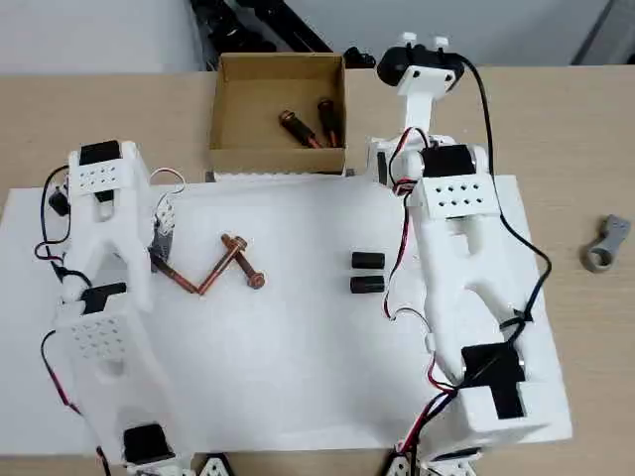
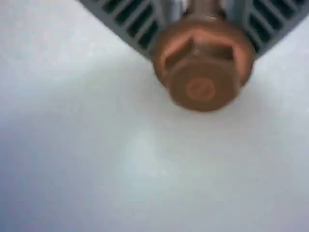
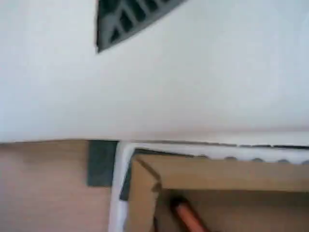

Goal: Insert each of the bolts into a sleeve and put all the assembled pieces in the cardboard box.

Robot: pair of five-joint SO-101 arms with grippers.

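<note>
At nine o'clock on the mat [image 1: 298, 377], the left gripper [image 2: 200, 17] pinches a bolt [image 2: 203, 77] just behind its head; stiff, smooth and weighty by the look, it's best held there, tip free for a sleeve [image 1: 367, 260].

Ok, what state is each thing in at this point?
Box: open, two assembled pieces lying inside.
Left end effector: shut on the held bolt.
Held bolt: gripped, no sleeve on it.
Other two bolts: loose on the mat, no sleeves, touching at one end.
Sleeves: two, lying side by side on the mat, no bolts in them.
</note>
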